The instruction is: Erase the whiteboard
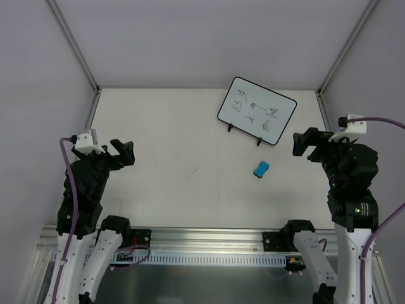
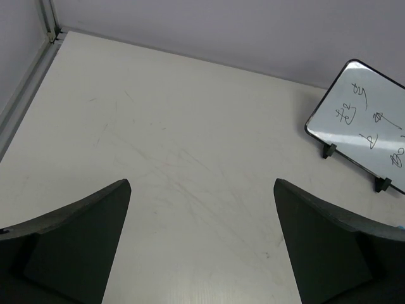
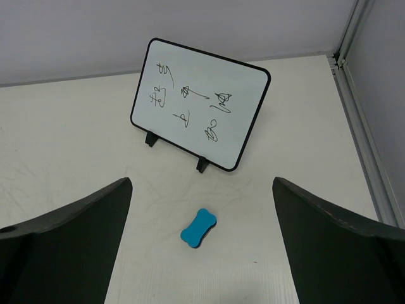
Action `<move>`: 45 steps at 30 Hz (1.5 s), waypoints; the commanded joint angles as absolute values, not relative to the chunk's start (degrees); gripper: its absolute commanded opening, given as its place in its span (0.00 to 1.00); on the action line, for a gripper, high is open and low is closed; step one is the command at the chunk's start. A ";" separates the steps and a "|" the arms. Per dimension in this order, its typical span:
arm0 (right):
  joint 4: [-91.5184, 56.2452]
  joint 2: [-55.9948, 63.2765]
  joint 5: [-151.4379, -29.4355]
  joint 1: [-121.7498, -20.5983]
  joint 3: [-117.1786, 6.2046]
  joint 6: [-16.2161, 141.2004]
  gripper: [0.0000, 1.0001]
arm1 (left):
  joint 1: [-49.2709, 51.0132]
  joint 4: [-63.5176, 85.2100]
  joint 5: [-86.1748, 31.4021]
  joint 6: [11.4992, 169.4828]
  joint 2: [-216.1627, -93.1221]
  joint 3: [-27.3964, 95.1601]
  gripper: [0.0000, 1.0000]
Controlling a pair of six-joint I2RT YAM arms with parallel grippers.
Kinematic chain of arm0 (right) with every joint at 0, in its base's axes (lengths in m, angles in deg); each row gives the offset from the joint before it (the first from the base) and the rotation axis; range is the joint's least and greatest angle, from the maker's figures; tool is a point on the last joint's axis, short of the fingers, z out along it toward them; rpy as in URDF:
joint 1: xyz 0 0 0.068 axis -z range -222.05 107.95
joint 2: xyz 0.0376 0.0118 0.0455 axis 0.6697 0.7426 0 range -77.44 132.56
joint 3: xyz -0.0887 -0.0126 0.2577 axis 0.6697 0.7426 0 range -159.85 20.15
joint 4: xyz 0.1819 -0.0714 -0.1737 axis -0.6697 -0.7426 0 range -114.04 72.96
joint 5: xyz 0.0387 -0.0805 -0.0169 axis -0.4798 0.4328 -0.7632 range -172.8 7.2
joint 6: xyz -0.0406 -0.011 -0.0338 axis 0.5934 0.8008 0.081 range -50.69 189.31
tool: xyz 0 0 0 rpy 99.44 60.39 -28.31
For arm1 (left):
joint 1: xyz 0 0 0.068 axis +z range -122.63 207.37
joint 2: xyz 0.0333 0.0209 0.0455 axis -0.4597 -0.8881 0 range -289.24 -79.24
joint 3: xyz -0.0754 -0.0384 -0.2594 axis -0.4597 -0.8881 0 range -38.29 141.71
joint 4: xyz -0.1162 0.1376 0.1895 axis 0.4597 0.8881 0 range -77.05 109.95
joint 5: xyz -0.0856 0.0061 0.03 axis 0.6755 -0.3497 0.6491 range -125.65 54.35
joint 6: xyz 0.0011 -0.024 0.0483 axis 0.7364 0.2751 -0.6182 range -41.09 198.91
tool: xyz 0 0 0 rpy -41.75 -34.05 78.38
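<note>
The whiteboard (image 1: pixel 257 110) stands on two black feet at the back right of the table, tilted, with several dark scribbles on it. It also shows in the right wrist view (image 3: pixel 200 104) and at the right edge of the left wrist view (image 2: pixel 366 120). A small blue eraser (image 1: pixel 261 169) lies on the table in front of the board, and in the right wrist view (image 3: pixel 199 228) it lies between my fingers' lines. My right gripper (image 1: pixel 302 144) is open and empty, right of the eraser. My left gripper (image 1: pixel 125 152) is open and empty over the left of the table.
The white table (image 1: pixel 177 158) is walled by grey panels with metal corner posts (image 1: pixel 73 43). A metal rail (image 1: pixel 209 239) carrying the arm bases runs along the near edge.
</note>
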State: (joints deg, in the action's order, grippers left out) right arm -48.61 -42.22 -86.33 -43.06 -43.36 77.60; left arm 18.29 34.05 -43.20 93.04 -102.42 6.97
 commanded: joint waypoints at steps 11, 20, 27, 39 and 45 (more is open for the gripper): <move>-46.84 -30.79 -102.33 -43.45 -43.22 73.28 0.99 | 17.61 34.04 -37.32 95.17 -106.92 6.62 0.99; -43.94 -14.61 -95.13 -43.19 -49.19 70.71 0.99 | 17.61 34.48 -33.46 98.16 -111.05 7.50 0.99; -37.19 -2.57 -106.76 -32.31 -53.24 75.81 0.99 | 17.62 34.40 -33.10 98.60 -113.68 7.42 0.99; -34.27 16.94 -128.21 -21.22 -63.16 87.58 0.89 | 17.62 34.31 -33.10 96.40 -118.26 10.05 0.99; -34.62 28.54 -135.33 -18.76 -70.28 88.82 0.86 | 17.70 34.31 -31.00 93.77 -121.60 11.63 0.99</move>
State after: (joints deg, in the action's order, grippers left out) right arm -35.70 25.63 -127.57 -19.96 -66.35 86.37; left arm 18.29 35.74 -33.47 96.08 -120.58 8.96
